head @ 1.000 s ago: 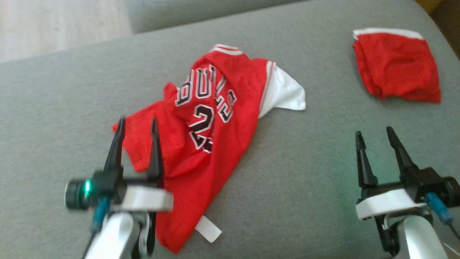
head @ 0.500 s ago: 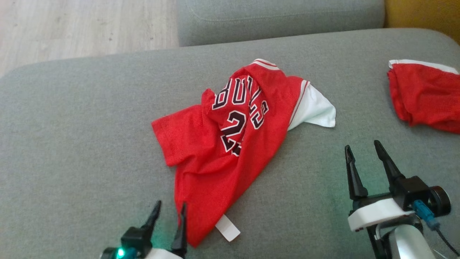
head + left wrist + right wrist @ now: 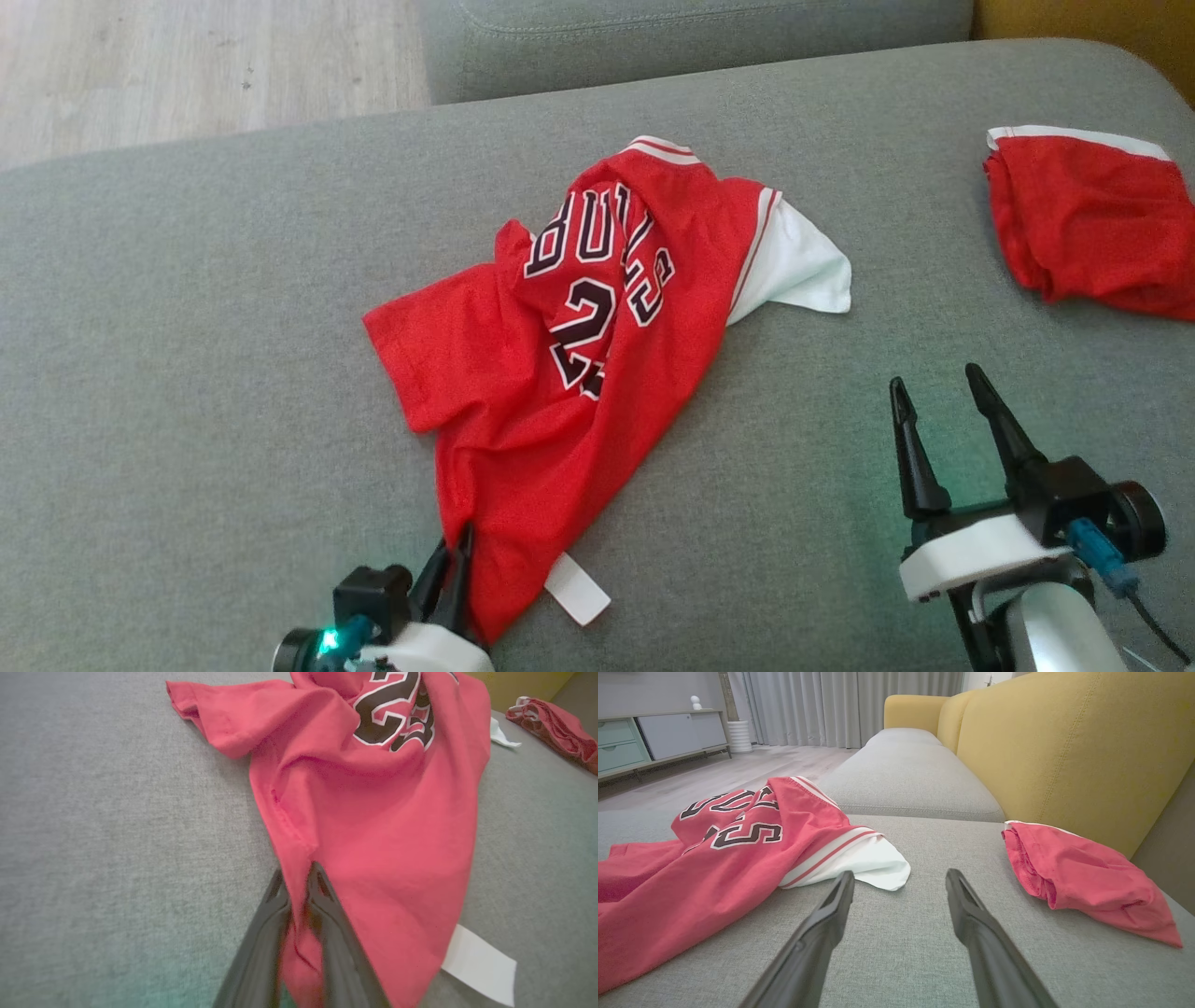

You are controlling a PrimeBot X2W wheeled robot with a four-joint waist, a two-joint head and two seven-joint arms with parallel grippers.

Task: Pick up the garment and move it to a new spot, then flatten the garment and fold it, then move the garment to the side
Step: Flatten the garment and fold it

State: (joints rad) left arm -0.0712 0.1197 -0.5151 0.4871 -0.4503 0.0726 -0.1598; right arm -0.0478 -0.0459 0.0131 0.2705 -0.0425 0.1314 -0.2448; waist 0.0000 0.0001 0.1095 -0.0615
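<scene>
Broadly, a wide grey woven-fabric sofa seat (image 3: 187,327) is carrying everything here, and in the right wrist view a mustard-yellow upholstered backrest (image 3: 1064,751) is rising along one side of it. Beyond the seat a pale wooden floor (image 3: 187,75) is stretching away toward long grey curtains (image 3: 831,704) and a low sideboard with pale-green drawers (image 3: 626,742).

A crumpled red basketball jersey (image 3: 523,401) with black, white-edged lettering is lying in a heap near the middle of the seat. Its white sleeve (image 3: 803,275) is sticking out on the far right side, and a white rectangular label (image 3: 577,590) is lying flat beside its near hem. A smaller bundle of red cloth with a white edge (image 3: 1083,224) is resting well apart from it, near the seat's right end and close to the backrest.

The left claw (image 3: 456,546) is pinching the near corner of the jersey. In the left wrist view its two dark fingers (image 3: 261,952) are pressing almost together, with a fold of red fabric squeezed between them. The right claw (image 3: 934,378) is holding its fingers spread wide and gripping nothing. It is pointing across bare grey fabric between the white sleeve and the smaller red bundle.
</scene>
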